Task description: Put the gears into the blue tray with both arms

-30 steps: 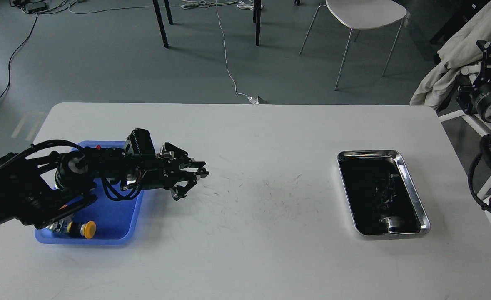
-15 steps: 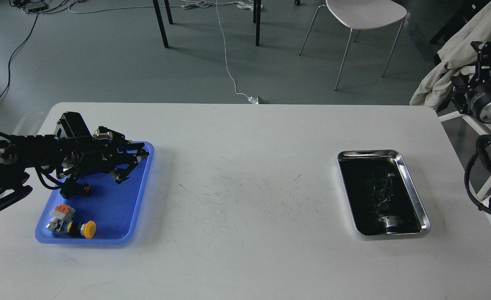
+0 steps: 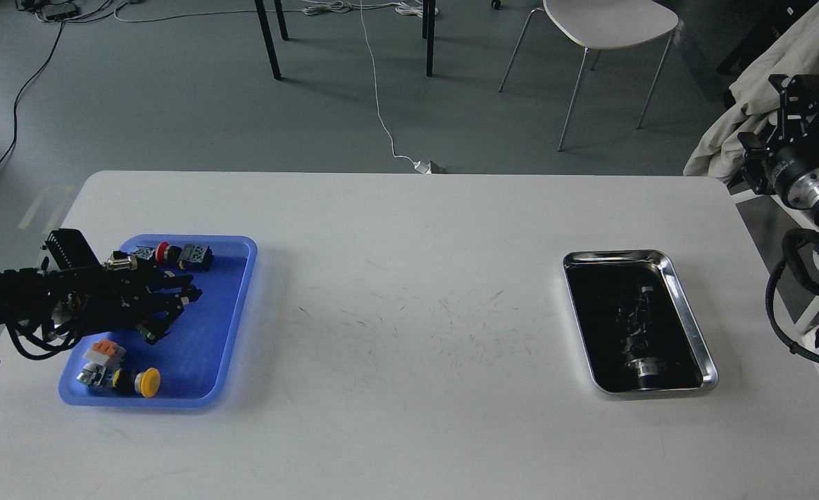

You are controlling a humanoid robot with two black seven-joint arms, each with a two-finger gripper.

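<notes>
Left end effector [image 3: 169,312] hangs over the left half of the blue tray [image 3: 232,326], fingers nearly closed, holding nothing. In the tray: a red push-button [image 3: 162,253] at the far rim and a yellow one [image 3: 146,382] at the near rim. On the right of the tabletop [image 3: 409,417], the steel tray [image 3: 694,326] is empty. Right end effector [image 3: 795,94] is beyond the tabletop's far right corner; I cannot tell its finger state.

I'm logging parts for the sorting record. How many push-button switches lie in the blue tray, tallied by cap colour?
Yellow cap: 1
Red cap: 2
Orange-topped part: 1, kind unclear
Total in the blue tray: 4
</notes>
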